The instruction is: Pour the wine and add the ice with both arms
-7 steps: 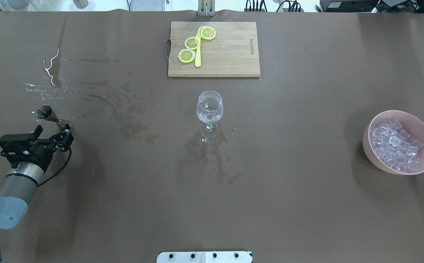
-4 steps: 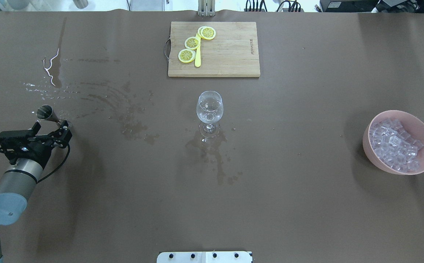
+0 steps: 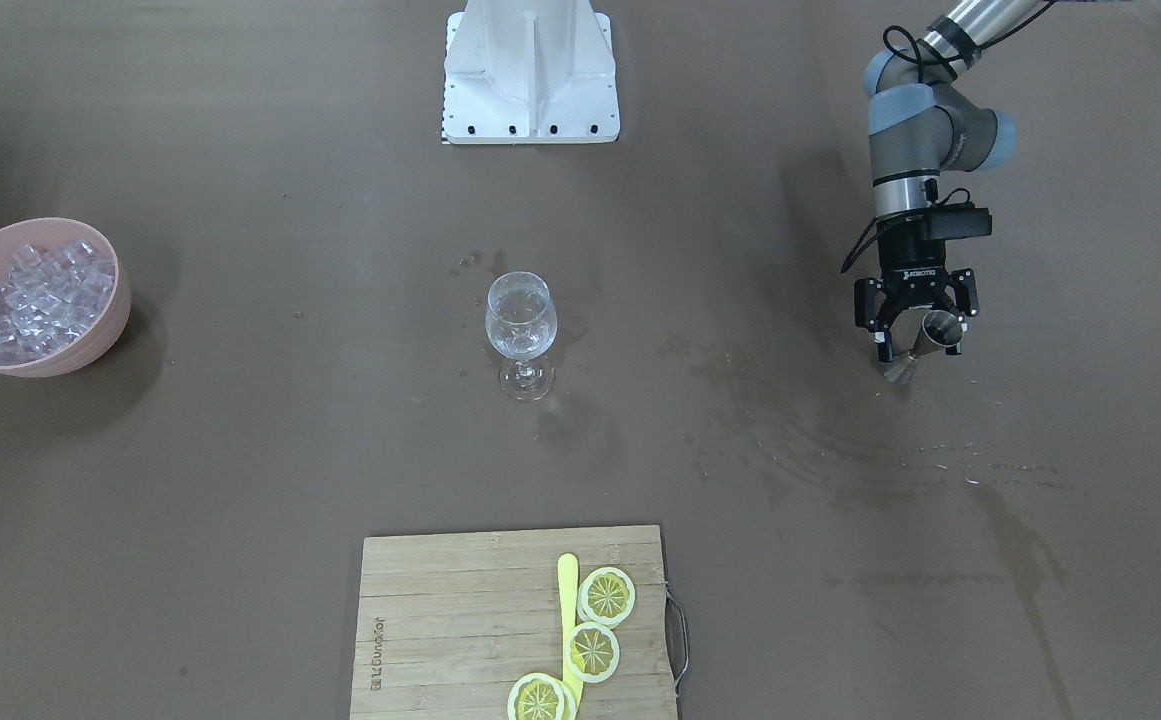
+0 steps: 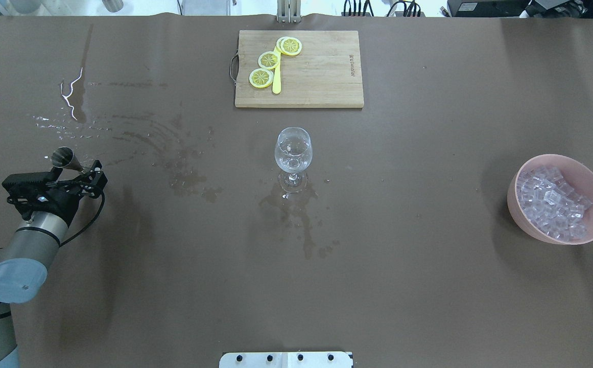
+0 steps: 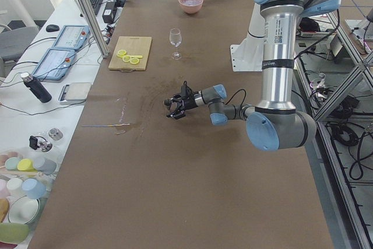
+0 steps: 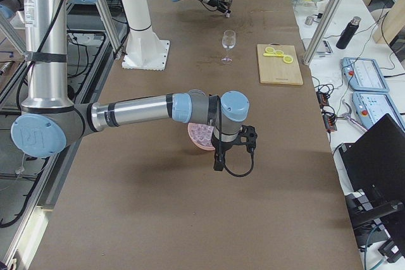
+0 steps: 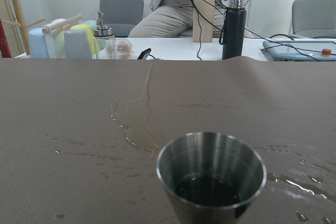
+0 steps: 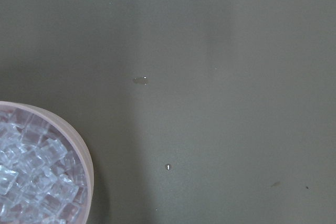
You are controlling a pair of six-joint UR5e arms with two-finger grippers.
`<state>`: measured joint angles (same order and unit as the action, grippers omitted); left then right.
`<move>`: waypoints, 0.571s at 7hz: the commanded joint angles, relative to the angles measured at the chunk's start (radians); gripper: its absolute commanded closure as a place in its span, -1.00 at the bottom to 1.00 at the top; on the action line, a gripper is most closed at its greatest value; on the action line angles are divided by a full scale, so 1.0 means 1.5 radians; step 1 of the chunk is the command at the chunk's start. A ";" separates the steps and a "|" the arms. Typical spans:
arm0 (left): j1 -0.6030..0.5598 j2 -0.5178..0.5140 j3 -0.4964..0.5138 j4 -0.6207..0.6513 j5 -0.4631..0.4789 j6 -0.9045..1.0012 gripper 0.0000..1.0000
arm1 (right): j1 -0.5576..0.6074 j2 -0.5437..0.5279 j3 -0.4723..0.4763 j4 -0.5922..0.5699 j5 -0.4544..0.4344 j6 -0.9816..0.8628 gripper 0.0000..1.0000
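A steel jigger [image 4: 67, 159] stands at the table's far left, with dark liquid [image 7: 212, 190] in its cup. My left gripper [image 4: 76, 170] is open, one finger on each side of the jigger [image 3: 935, 328]. The stemmed wine glass [image 4: 293, 151] stands upright at mid-table, and its bowl looks clear. Ice [image 4: 551, 202] fills a pink bowl [image 4: 562, 158] at the right. My right gripper [image 6: 218, 164] hangs over the near edge of that bowl, and it is open. The right wrist view has the ice [image 8: 31, 182] at its lower left.
A wooden cutting board [image 4: 322, 76] with lemon slices [image 4: 268, 60] and a yellow knife lies at the far middle. Wet spill patches [image 4: 189, 179] run from the jigger toward the glass. The white base block [image 3: 530, 75] is at the robot's edge. A seated person [image 7: 184, 3] is beyond the far edge.
My left gripper has moved forward, and its open fingers now straddle the jigger. The jigger, glass and bowl have not moved.
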<state>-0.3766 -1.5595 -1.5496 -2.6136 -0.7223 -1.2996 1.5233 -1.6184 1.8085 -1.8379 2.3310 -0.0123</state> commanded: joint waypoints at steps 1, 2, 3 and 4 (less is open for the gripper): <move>-0.009 -0.010 0.010 0.000 0.000 0.012 -0.88 | -0.001 0.000 0.000 0.000 0.000 0.001 -1.00; -0.010 -0.010 0.010 -0.001 0.000 0.013 -0.83 | -0.001 0.000 0.000 0.000 0.000 0.000 -1.00; -0.011 -0.009 0.011 -0.005 0.000 0.013 -0.59 | -0.001 0.000 0.000 0.000 0.000 0.001 -1.00; -0.011 -0.014 0.011 -0.007 0.000 0.013 -0.25 | -0.002 0.000 0.000 0.000 0.000 0.001 -1.00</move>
<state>-0.3917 -1.5745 -1.5333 -2.6201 -0.7225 -1.2813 1.5213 -1.6184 1.8085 -1.8377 2.3317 -0.0111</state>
